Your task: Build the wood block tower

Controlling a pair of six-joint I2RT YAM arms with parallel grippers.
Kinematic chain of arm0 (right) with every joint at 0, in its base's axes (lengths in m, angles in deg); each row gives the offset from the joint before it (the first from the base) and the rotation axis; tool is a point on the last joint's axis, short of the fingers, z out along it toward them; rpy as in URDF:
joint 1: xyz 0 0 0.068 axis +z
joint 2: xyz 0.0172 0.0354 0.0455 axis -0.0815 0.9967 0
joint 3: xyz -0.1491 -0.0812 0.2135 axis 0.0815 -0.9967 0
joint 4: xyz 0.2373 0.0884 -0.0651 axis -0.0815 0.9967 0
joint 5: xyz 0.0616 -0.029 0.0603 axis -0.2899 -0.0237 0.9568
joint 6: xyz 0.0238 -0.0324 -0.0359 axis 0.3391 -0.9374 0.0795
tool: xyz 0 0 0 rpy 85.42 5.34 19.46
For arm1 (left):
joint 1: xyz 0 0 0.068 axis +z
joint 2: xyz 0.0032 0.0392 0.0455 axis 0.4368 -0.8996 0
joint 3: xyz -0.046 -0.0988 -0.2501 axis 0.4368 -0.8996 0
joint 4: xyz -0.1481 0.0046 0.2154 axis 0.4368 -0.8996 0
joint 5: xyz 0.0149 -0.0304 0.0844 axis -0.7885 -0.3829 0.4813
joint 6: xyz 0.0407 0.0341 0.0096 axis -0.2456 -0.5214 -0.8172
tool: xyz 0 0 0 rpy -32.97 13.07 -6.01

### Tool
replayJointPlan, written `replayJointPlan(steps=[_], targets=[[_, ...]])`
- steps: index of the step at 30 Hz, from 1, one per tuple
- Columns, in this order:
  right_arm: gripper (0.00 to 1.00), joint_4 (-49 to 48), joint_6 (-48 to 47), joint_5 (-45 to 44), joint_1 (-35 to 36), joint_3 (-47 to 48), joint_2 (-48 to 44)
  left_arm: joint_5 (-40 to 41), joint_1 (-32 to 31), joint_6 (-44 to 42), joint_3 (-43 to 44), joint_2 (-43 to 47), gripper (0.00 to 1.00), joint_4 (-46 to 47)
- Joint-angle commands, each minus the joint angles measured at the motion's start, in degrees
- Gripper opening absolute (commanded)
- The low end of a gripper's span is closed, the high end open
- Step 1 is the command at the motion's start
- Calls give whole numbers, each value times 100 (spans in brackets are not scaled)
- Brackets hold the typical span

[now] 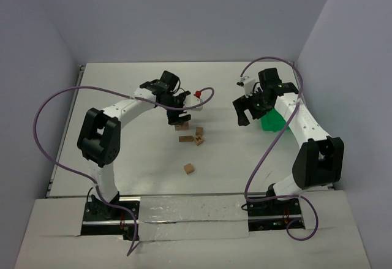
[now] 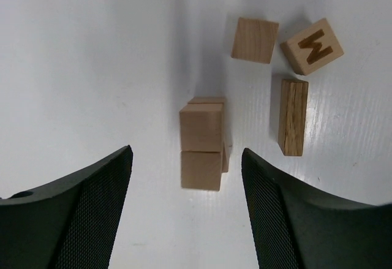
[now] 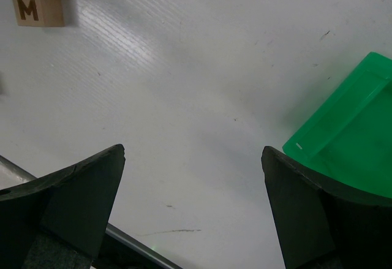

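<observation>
A small stack of light-brown wooden cubes (image 2: 201, 140) stands on the white table just ahead of my left gripper (image 2: 186, 152), which is open and empty with the jaws either side of it. In the top view the stack (image 1: 182, 125) sits right under the left gripper (image 1: 177, 117). Loose blocks lie nearby: a plain one (image 2: 254, 39), one marked with a dark letter (image 2: 312, 45), and an oblong one. Another cube (image 1: 189, 168) lies apart, nearer the arm bases. My right gripper (image 1: 243, 113) is open and empty over bare table (image 3: 193, 151).
A bright green bin (image 1: 271, 122) sits beside the right gripper and shows at the right of the right wrist view (image 3: 349, 134). Two lettered cubes (image 3: 38, 8) appear at that view's top left. A small red object (image 1: 198, 92) is fixed to the left gripper.
</observation>
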Motion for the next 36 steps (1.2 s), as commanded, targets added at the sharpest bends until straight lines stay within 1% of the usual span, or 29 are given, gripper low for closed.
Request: replayJointPlan(steps=[1, 6, 10, 12, 16, 18, 21, 25, 28, 36], targets=[[100, -90, 66, 160, 66, 130, -100, -390, -3, 175, 401, 967, 77, -74], [100, -286, 200, 134, 456, -57, -136, -641, -3, 386, -360, 1779, 75, 207], [100, -511, 233, 191, 1088, -73, -3, -877, 21, 678, -1011, 2378, 75, 542], [100, -645, 159, 222, 1424, -21, 174, -1029, 39, 941, -1284, 2687, 76, 672], [100, -804, -1, 452, 1868, 124, 748, -1250, 177, 1383, -1696, 3237, 77, 798], [100, -991, -5, 473, 2043, 155, 910, -1339, 249, 1513, -1793, 3371, 78, 812], [100, -1201, 83, 231, 2357, 270, 1258, -1461, 384, 1720, -1990, 3577, 80, 892], [100, -1480, 252, 1, 2550, 336, 1627, -1563, 456, 1835, -2211, 3740, 81, 947], [100, -1630, 268, -112, 2660, 303, 1717, -1589, 495, 1829, -2322, 3780, 81, 963], [100, -1770, 240, -387, 2843, 535, 2144, -1615, 526, 1764, -2448, 3778, 81, 978]])
